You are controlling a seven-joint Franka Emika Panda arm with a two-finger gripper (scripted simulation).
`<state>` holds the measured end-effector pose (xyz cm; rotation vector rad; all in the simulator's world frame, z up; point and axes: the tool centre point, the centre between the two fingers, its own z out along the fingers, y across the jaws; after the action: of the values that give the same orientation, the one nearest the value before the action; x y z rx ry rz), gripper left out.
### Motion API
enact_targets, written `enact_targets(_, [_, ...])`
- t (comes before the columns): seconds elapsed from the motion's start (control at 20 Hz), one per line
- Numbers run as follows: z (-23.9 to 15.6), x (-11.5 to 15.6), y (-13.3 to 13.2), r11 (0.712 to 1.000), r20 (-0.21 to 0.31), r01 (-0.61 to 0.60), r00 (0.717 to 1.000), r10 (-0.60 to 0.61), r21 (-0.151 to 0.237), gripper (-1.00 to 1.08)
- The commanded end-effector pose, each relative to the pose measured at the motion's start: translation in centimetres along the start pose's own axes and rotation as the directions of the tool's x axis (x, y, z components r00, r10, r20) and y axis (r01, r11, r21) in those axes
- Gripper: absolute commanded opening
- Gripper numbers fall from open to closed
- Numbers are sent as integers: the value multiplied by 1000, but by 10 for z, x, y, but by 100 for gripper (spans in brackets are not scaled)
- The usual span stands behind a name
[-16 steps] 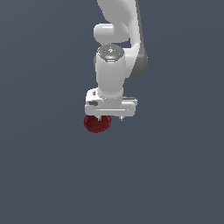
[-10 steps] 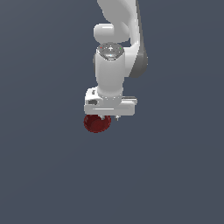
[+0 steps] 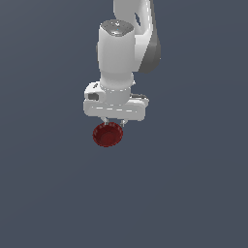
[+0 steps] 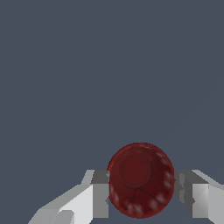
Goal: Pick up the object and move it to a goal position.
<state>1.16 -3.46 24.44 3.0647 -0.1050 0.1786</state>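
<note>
Hand: the hand (image 3: 111, 123) points straight down under the white arm (image 3: 121, 48), its two fingers (image 4: 98, 192) apart and empty.
Bowl: the dark red bowl (image 3: 107, 134) sits on the ground beyond the fingertips, its scalloped rim touching neither pad.
Surroundings: plain grey-blue ground (image 3: 193, 193) lies around the hand.

The dark red ridged-rim bowl (image 3: 107, 134) (image 4: 140, 180) sits just below the exterior view's centre, round face toward the camera.
</note>
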Motion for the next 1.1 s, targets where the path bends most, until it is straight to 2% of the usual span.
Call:
enact_targets(0.0, [-22,4,12,1000,-34,-27,999,26,-14,28])
enact_targets(0.25, [-75,8,41,995,-119,-99,988,95,-30,28])
enact_targets(0.5, [-128,5,72,983,-202,-182,964,175,-16,28])
enact_targets(0.75, [-173,-3,105,964,-269,-264,927,261,27,28])
enact_targets(1.05, [-213,-20,147,929,-318,-355,872,371,109,28])
